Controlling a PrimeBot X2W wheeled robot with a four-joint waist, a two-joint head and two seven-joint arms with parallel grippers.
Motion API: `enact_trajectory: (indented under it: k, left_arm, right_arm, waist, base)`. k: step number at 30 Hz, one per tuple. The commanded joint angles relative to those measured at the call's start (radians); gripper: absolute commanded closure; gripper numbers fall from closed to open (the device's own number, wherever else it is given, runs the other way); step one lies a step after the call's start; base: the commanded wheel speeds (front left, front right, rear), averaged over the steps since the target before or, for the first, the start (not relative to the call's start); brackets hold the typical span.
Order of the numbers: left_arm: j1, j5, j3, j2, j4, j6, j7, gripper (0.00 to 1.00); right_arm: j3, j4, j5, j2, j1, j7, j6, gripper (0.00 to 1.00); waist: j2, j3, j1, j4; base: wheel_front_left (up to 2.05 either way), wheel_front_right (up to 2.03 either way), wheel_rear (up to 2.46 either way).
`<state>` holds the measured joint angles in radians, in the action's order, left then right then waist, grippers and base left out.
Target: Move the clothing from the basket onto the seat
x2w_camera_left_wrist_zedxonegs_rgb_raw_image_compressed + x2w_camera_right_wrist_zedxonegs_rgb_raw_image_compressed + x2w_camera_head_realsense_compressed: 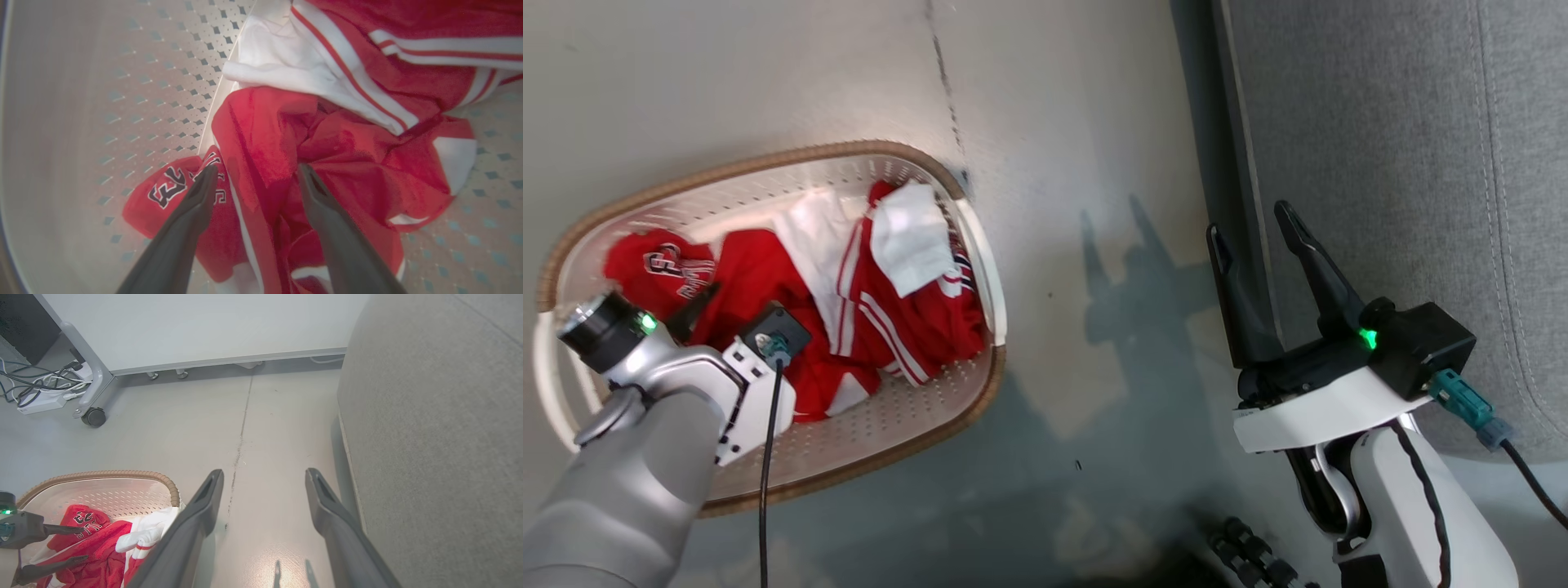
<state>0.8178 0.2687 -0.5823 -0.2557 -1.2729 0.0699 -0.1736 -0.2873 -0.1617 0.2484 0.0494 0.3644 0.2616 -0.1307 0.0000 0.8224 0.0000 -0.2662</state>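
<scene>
Reaching is the step in hand: the left gripper (256,169), jaws spread and empty, hangs low inside the cream-white perforated plastic basket (768,163) with its brown woven-look rim, at the left of the head view. Its fingers straddle a fold of the soft red, white-striped sports clothing (890,310). Next, I judge, it must press onto that fold and close. The right gripper (1251,222), also spread and holding nothing, hovers beside the large grey fabric seat (1405,163) at the right edge. All the clothing lies crumpled in the basket, with a white panel uppermost and lettering towards the left end.
</scene>
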Motion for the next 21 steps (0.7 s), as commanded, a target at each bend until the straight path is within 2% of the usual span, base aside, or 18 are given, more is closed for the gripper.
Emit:
enact_trajectory:
  k: [1,7,13,15,19,21]
  left_arm:
    - [0.030,0.020,-0.018,-0.022,-0.007,-0.002,0.022,0.00]
    - [0.087,0.065,-0.069,-0.057,-0.012,-0.001,0.141,0.00]
    - [0.124,0.083,-0.100,-0.095,-0.014,-0.030,0.197,0.00]
    - [0.129,0.080,-0.106,-0.100,-0.015,-0.045,0.220,0.00]
    - [0.128,0.085,-0.128,-0.108,-0.016,-0.104,0.299,0.00]
    - [0.127,0.085,-0.135,-0.108,-0.017,-0.114,0.321,0.00]
  right_arm:
    - [-0.003,0.014,0.014,0.002,0.021,0.004,0.000,0.00]
    - [-0.031,0.033,0.044,0.002,0.036,0.004,0.000,0.00]
    - [-0.063,0.040,0.074,0.002,0.034,0.004,0.000,0.00]
    - [-0.061,0.039,0.073,0.002,0.025,0.004,0.000,0.00]
    - [-0.052,0.038,0.068,0.002,0.013,0.004,0.000,0.00]
    - [-0.051,0.040,0.070,0.002,0.001,0.004,0.000,0.00]
  waist:
    - [0.0000,0.059,0.0000,-0.038]
    - [0.0000,0.109,0.0000,-0.060]
    - [0.0000,0.155,0.0000,-0.081]
    - [0.0000,0.162,0.0000,-0.084]
    - [0.0000,0.170,0.0000,-0.086]
    - [0.0000,0.172,0.0000,-0.086]
  base:
    - [0.00,0.00,0.00]
    - [0.00,0.00,0.00]
    - [0.00,0.00,0.00]
    - [0.00,0.00,0.00]
    - [0.00,0.00,0.00]
    - [0.00,0.00,0.00]
